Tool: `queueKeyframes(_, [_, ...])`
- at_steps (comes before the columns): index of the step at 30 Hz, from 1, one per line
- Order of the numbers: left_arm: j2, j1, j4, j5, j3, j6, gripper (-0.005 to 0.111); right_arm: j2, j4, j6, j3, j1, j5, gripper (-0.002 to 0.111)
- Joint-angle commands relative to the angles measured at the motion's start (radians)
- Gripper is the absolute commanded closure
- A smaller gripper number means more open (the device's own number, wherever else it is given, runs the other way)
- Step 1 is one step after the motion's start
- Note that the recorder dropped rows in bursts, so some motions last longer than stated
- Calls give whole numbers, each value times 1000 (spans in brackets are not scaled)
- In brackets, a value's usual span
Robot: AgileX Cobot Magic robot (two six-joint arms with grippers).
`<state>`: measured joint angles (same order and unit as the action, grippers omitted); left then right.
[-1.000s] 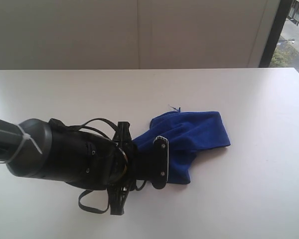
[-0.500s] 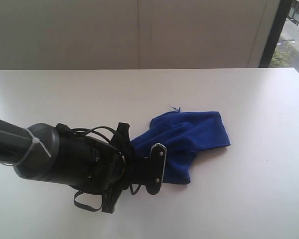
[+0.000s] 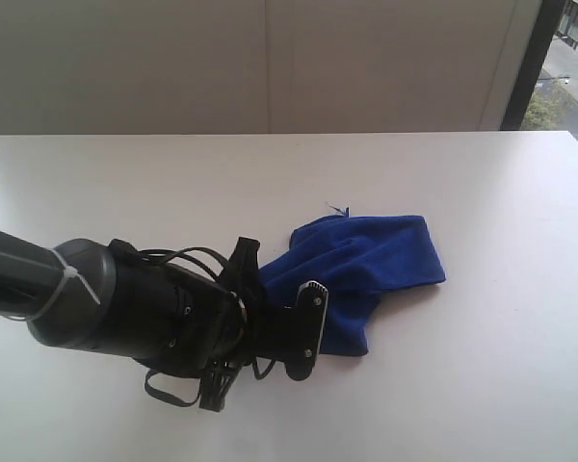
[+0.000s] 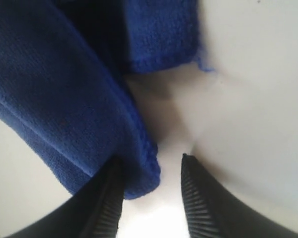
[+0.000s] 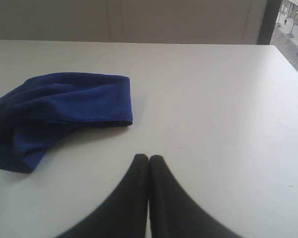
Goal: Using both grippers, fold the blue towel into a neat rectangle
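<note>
Sliding a bit toward the near edge of the tabletop (image 3: pixel 482 183), the left gripper (image 4: pixel 150 166) has its fingers apart around a corner of the blue towel (image 3: pixel 371 255). It lies bunched mid-tabletop. It looks soft, light and floppy, so grab corners. The right gripper (image 5: pixel 149 159) is pinched together, empty.

a white table (image 3: pixel 443 173) fronts a pale wall (image 3: pixel 270 67), with a window (image 3: pixel 570 58) at right.

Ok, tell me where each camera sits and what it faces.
Exterior: raised, facing across the white table toward the wall; shows the left arm at the blue towel.
Left wrist: on that arm, close over the towel's edge; left fingers apart.
Right wrist: low over the table; right fingers shut.
All share the towel.
</note>
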<state>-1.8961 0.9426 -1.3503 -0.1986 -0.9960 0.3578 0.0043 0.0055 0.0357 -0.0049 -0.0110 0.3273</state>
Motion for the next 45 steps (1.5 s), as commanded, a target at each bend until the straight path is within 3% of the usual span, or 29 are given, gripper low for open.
queueKeyframes(1, [-1, 4, -105, -13, 4, 98, 65, -4, 2, -7, 5, 1, -11, 108])
queueKeyframes(5, [-1, 4, -257, -40, 4, 277, 65, -4, 2, -7, 5, 1, -11, 108])
queueKeyframes(19, [-64, 4, -279, -69, 4, 296, 66, -4, 2, -9, 5, 1, -10, 108])
queueKeyframes(22, [-64, 4, -289, -82, 4, 296, 72, -4, 2, -13, 5, 1, -10, 108])
queueKeyframes(29, [-58, 6, -296, -53, 4, 296, 107, -4, 2, -13, 5, 1, -10, 108])
queueKeyframes(45, [201, 8, -294, -135, 4, 299, 107, -4, 2, -13, 5, 1, -10, 108])
